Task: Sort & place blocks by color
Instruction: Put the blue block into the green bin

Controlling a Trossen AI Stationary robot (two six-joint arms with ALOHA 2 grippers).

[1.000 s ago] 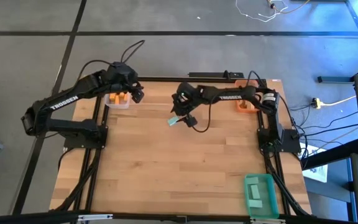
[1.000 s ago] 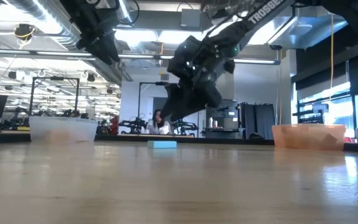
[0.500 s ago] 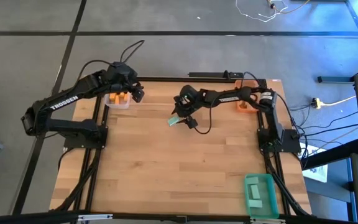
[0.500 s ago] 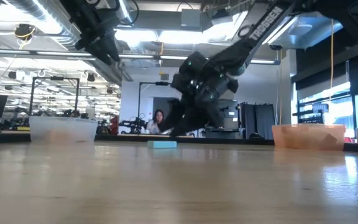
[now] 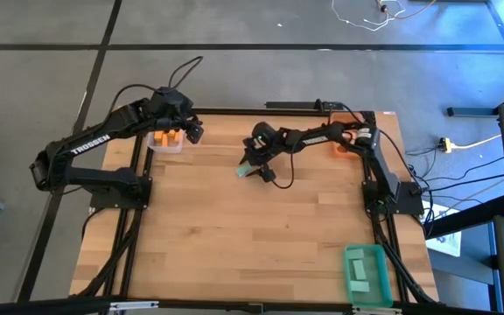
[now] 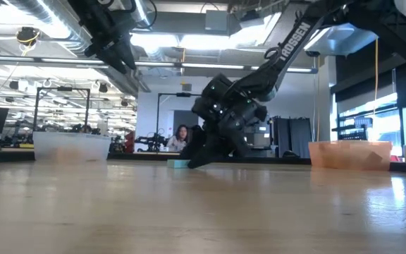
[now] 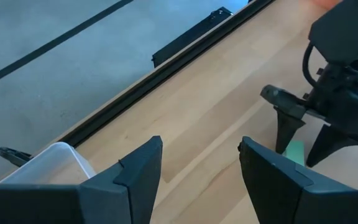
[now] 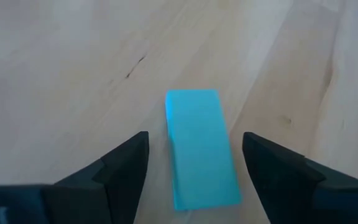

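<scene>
Now the right gripper (image 8: 194, 165) is straddling the teal bar (image 8: 201, 146) lying flat mid-table, fingers spread and not touching it; closing squarely on it looks next. Farther off, the left gripper (image 5: 192, 133) is hanging part open beside the clear bin (image 5: 166, 140).

The word "TROSSEN" stood in white capitals along the left arm (image 5: 90, 144) in the high view, running up its dark upper link. The same word showed on the right arm (image 6: 292, 40) in the low view, again in white capitals along the slanted link (the first letters were partly cut by the angle). In the high view a white marking also lay on the right arm's link, the same word again. No other text could be made out.
</scene>
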